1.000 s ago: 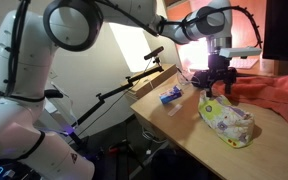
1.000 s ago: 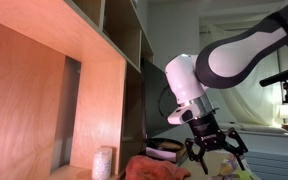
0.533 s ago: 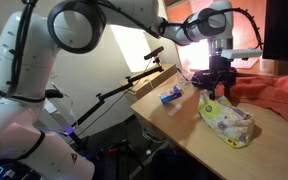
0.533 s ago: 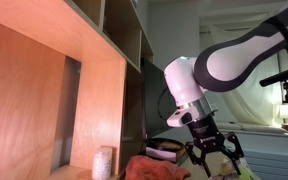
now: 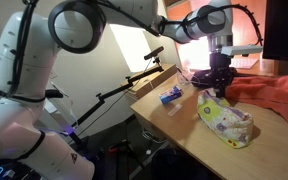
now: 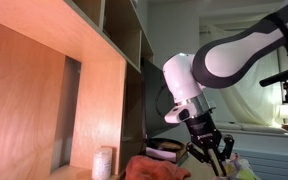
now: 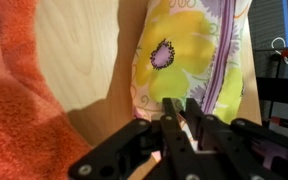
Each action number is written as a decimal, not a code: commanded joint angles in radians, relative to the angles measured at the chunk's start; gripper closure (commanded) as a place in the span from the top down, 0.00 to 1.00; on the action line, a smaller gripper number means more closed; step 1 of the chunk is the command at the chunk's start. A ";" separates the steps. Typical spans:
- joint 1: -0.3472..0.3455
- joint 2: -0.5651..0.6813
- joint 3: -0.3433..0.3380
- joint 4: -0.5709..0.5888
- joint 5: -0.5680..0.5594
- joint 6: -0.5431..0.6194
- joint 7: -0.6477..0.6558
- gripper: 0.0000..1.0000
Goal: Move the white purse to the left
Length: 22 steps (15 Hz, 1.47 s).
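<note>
A: Jaws, what state?

B: Nearly together. In the wrist view my gripper (image 7: 181, 108) sits at the near end of the white purse (image 7: 189, 50), with a thin pale strip between the fingertips. The jaws are still closing, so I don't call them clamped on the purse's end yet.

A: Purse location?

B: It lies flat on the wooden table (image 5: 174, 120). The orange cloth (image 5: 274, 95) is just beside it on one side. The blue packet (image 5: 171, 96) is apart from it on the other side. In an exterior view my gripper (image 5: 220, 90) stands upright over the purse's far end (image 5: 227, 121).

A: How will it handle?

B: My guess is soft, light and floppy. It's a fabric pouch, so it won't hold its shape. Held by one end, the rest should sag or trail along the table. It isn't fragile. The printed cloth may be a bit slick, so a thin fold could slip out.

A: Best hold?

B: An end seam or the edge by the zip (image 7: 224, 60), where the fabric is doubled and thicker. The flat middle gives the pads nothing to bite on. I'd stay off the orange cloth (image 7: 19, 110) so it doesn't get dragged along.
</note>
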 commanded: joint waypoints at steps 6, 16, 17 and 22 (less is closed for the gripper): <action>0.029 -0.019 -0.014 0.001 -0.006 -0.093 0.011 0.42; 0.022 -0.002 -0.012 0.023 0.000 -0.143 0.008 1.00; 0.023 -0.001 -0.012 0.024 -0.003 -0.143 0.005 1.00; 0.024 0.006 -0.013 0.032 -0.004 -0.160 0.005 1.00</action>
